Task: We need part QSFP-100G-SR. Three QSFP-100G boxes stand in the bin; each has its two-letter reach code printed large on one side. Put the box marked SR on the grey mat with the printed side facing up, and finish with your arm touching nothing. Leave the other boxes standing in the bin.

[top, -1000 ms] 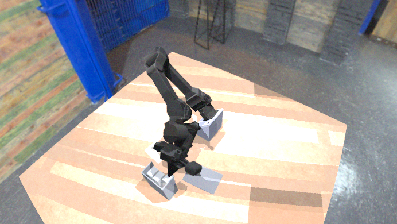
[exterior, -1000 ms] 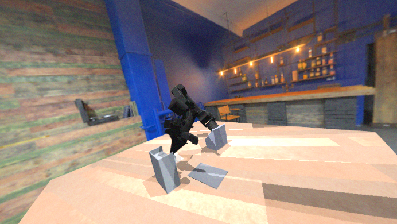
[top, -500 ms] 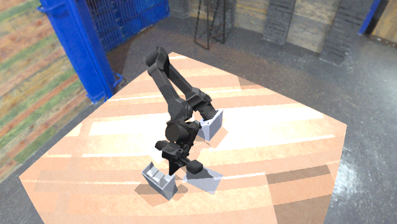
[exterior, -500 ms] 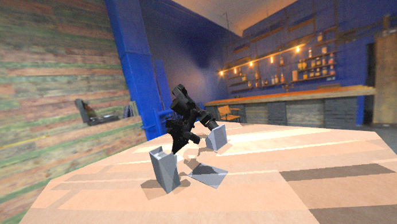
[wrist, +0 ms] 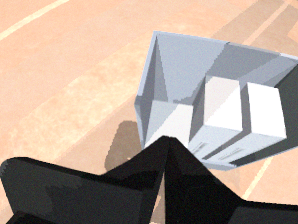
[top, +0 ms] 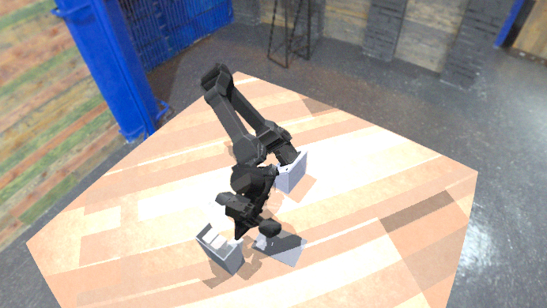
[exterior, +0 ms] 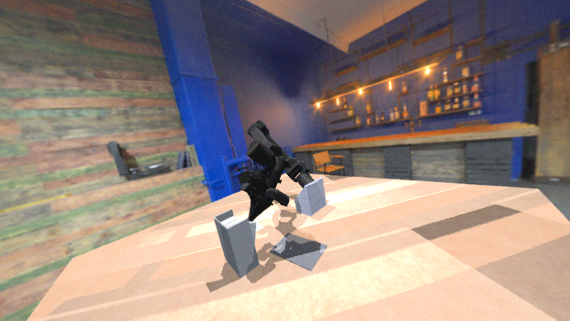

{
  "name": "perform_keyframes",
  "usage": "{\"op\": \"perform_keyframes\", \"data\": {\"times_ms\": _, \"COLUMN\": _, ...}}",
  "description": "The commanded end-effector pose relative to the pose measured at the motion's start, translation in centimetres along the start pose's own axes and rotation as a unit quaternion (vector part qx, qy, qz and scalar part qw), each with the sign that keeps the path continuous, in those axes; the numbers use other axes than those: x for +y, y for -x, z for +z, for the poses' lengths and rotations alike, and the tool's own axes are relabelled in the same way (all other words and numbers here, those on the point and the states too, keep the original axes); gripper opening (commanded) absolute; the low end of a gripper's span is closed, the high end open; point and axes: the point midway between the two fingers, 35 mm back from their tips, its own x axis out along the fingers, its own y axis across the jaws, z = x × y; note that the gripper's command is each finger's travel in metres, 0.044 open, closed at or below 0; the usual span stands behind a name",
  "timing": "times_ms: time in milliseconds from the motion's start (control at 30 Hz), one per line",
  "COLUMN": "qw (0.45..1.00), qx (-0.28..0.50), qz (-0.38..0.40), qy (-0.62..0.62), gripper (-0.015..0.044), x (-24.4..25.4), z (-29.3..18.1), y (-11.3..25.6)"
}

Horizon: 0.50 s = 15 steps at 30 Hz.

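Wrist view: gripper (top: 238,237) (exterior: 250,219) (wrist: 168,143) partly hides the leftmost white box (wrist: 171,119)

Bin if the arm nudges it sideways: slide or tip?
The bin could well tip: it stands tall on a narrow base. Its walls look thin but flat and straight-edged, so probably stiff. Three boxes standing inside likely add some steadying weight.
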Motion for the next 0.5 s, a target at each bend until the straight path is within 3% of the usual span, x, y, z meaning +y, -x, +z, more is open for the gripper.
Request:
{"op": "perform_keyframes", "data": {"times_ms": 0, "qw": 1.0, "qx": 0.005, "qz": -0.002, "qy": 0.002, "gripper": 0.0, "x": -0.13, "z": -0.64, "y": -0.01}}
{"op": "perform_keyframes", "data": {"times_ms": 467, "qw": 1.0, "qx": 0.005, "qz": -0.002, "qy": 0.002, "gripper": 0.0, "x": -0.13, "z": -1.31, "y": 0.17}}
